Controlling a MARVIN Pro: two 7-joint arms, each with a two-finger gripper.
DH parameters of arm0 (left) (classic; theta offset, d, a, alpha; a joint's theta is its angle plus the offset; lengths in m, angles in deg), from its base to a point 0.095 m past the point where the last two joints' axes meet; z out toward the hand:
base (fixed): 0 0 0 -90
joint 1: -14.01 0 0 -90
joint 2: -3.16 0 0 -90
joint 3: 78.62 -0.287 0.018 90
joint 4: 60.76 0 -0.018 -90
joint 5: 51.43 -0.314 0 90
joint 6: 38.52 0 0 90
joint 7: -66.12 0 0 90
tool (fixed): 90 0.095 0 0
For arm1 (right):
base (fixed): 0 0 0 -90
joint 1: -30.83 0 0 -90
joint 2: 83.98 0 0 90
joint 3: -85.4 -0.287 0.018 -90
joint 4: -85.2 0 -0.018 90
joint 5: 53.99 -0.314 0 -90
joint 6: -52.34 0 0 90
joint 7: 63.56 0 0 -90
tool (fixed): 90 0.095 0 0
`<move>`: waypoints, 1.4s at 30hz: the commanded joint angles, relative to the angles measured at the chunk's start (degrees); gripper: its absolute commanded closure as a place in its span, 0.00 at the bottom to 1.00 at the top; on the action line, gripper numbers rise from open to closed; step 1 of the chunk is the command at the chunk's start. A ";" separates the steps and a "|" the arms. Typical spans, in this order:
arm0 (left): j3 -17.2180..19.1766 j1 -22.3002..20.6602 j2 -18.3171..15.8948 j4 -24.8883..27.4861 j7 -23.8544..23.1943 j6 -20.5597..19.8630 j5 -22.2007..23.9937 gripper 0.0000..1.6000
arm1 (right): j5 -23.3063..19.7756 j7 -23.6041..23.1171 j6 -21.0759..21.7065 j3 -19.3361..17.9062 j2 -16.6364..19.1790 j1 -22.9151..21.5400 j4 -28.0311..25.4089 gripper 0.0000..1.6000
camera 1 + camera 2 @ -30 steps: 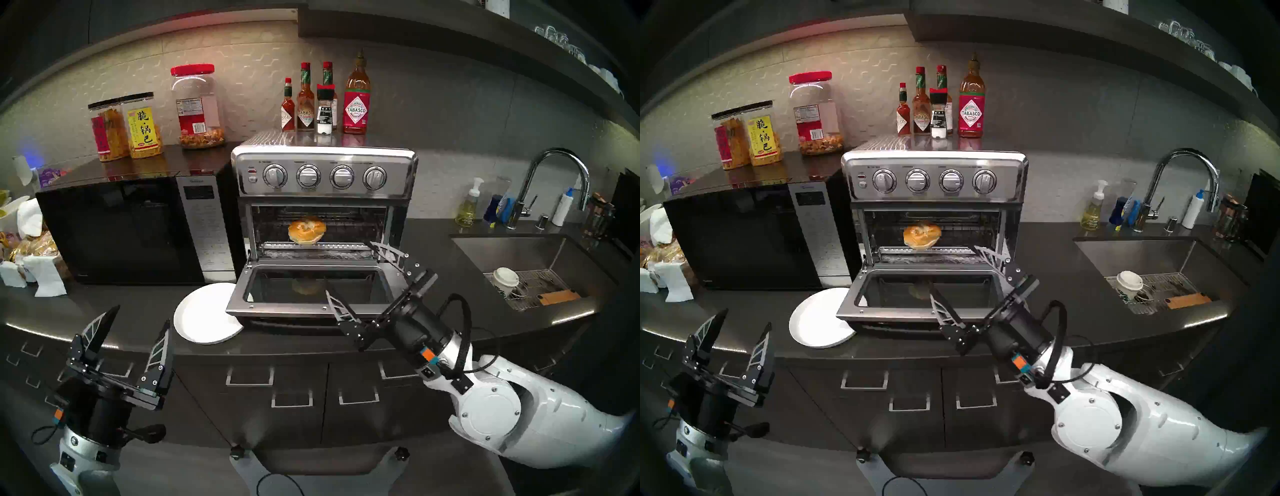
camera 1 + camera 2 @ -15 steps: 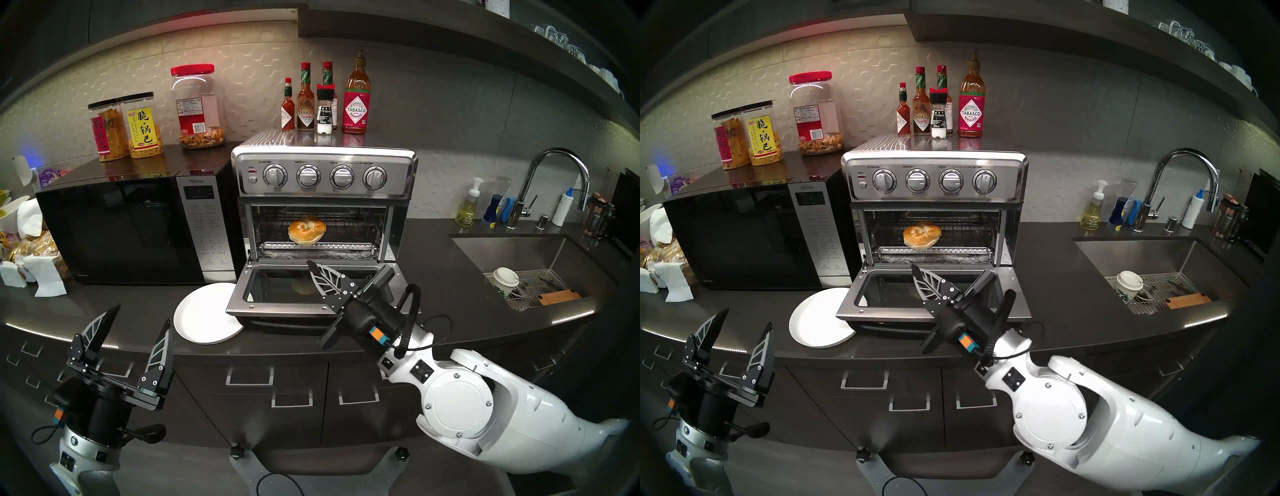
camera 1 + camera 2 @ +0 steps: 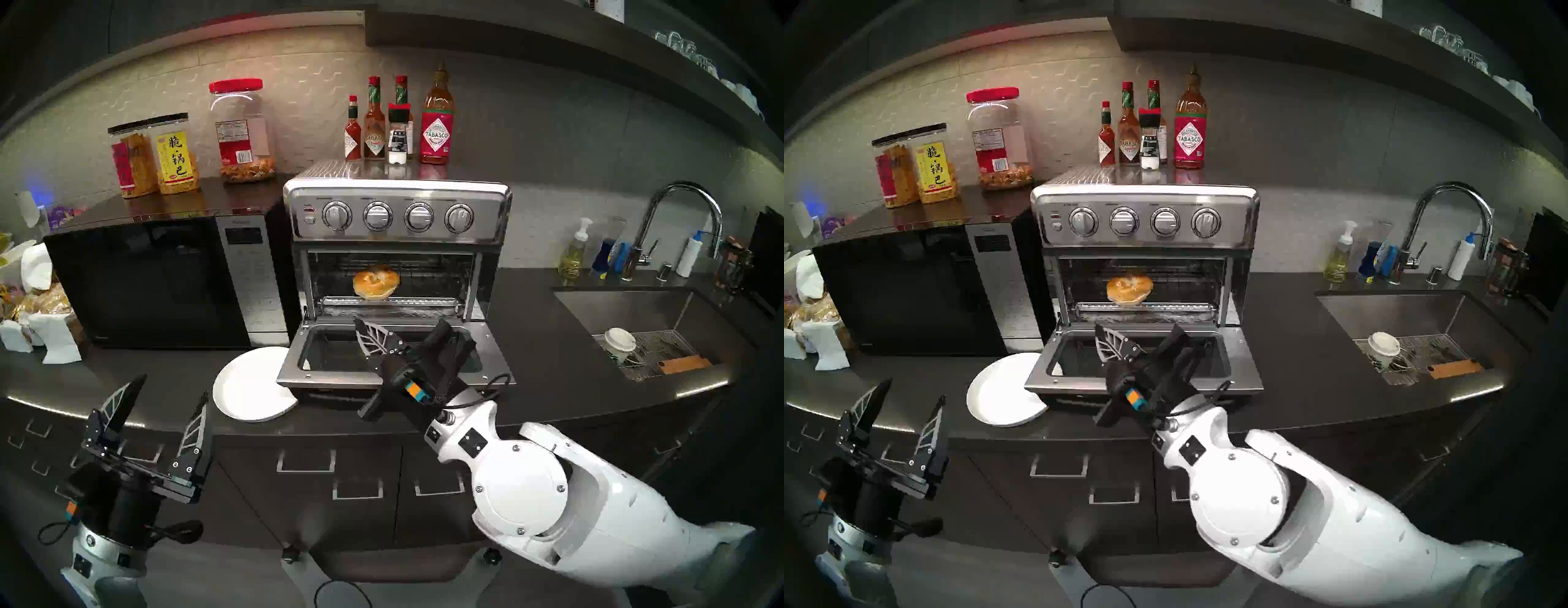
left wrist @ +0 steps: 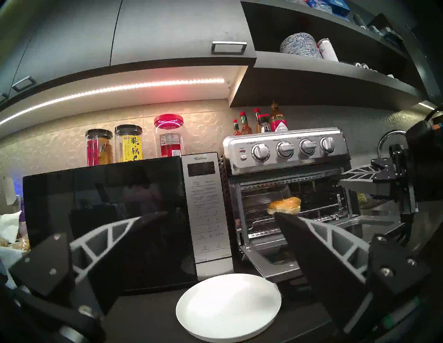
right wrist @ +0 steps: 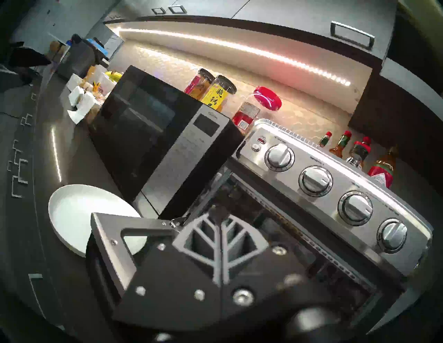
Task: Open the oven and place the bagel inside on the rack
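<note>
The bagel (image 3: 376,282) sits on the rack (image 3: 424,280) inside the oven (image 3: 396,212), left of the rack's middle and near its front edge. The oven door (image 3: 292,365) lies folded down flat, its glass facing up. Under the rack a foil-covered tray (image 3: 339,312) spans the oven floor.

The right end effector (image 3: 368,339) hangs just above the door glass, in front of the oven mouth and lower than the bagel, its 2 fingers clenched together on nothing. Its arm crosses the door's front edge. The left end effector (image 3: 169,395) is released, fingers spread wide and empty, well left of the oven, in front of the surface (image 3: 551,331).

A white plate (image 3: 250,386) lies bare on the surface just left of the oven, partly tucked under the door's left corner. A black microwave (image 3: 148,280) stands against the oven's left side, with 3 snack jars (image 3: 242,127) on top. On the oven's top stand 5 sauce and spice bottles (image 3: 437,119). Right of the oven the surface is open up to the sink (image 3: 628,314), which holds a paper cup (image 3: 619,342).

Above the bagel there is open room up to the oven roof; the right half of the rack is bare.
</note>
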 commanded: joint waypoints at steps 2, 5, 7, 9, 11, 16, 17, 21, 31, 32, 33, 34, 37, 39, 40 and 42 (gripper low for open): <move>0.19 0.08 0.20 1.31 0.03 0.24 0.00 0.00 | 0.00 1.91 1.80 -1.39 -2.01 -0.50 0.01 1.00; 0.20 0.07 0.24 1.31 -0.01 0.22 0.00 0.00 | -0.26 2.37 1.45 -2.20 -0.40 0.61 -0.49 1.00; 0.20 0.07 0.27 1.31 -0.04 0.21 0.01 0.00 | -0.31 2.61 0.85 -2.59 0.57 1.39 -0.62 1.00; 0.21 0.06 0.30 1.31 -0.07 0.20 0.02 0.00 | -0.27 2.73 0.46 -2.77 0.99 1.76 -0.62 1.00; 0.21 0.06 0.32 1.31 -0.09 0.18 0.02 0.00 | -0.21 2.83 0.07 -2.78 1.00 1.85 -0.14 1.00; 0.22 0.04 0.39 1.31 -0.17 0.17 0.04 0.00 | 0.08 2.58 -0.83 -2.14 -0.30 0.95 2.40 1.00; 0.22 0.03 0.40 1.31 -0.18 0.17 0.04 0.00 | 0.06 2.59 -0.75 -2.04 -1.01 0.62 2.98 1.00; 0.22 -0.02 0.43 1.31 -0.26 0.19 0.06 0.00 | 0.16 2.23 -0.82 -1.65 -3.21 -1.04 5.44 1.00; 0.21 -0.16 0.48 1.31 -0.43 0.26 0.11 0.00 | -0.72 1.80 -1.18 -2.56 -6.67 -4.29 8.31 1.00; 0.22 -0.16 0.49 1.31 -0.44 0.26 0.12 0.00 | -0.77 1.79 -1.11 -2.72 -6.85 -4.52 8.39 1.00; 0.22 -0.17 0.50 1.31 -0.46 0.25 0.12 0.00 | -0.95 1.82 -1.15 -2.93 -7.05 -4.68 8.48 1.00; 0.22 -0.16 0.52 1.31 -0.48 0.24 0.13 0.00 | -1.24 1.88 -1.03 -3.16 -7.28 -4.74 8.55 1.00; 0.24 -0.13 0.57 1.31 -0.50 0.20 0.13 0.00 | -2.18 1.96 -0.62 -3.73 -7.81 -4.73 8.80 1.00; 0.25 -0.11 0.61 1.31 -0.52 0.15 0.13 0.00 | -3.22 1.79 0.25 -4.07 -8.23 -4.45 9.03 1.00; 0.26 -0.10 0.63 1.31 -0.52 0.13 0.13 0.00 | -3.35 1.82 0.34 -4.03 -8.34 -4.36 9.36 1.00; 0.27 -0.08 0.66 1.31 -0.53 0.10 0.13 0.00 | -3.40 1.97 0.73 -3.78 -8.54 -4.22 9.60 1.00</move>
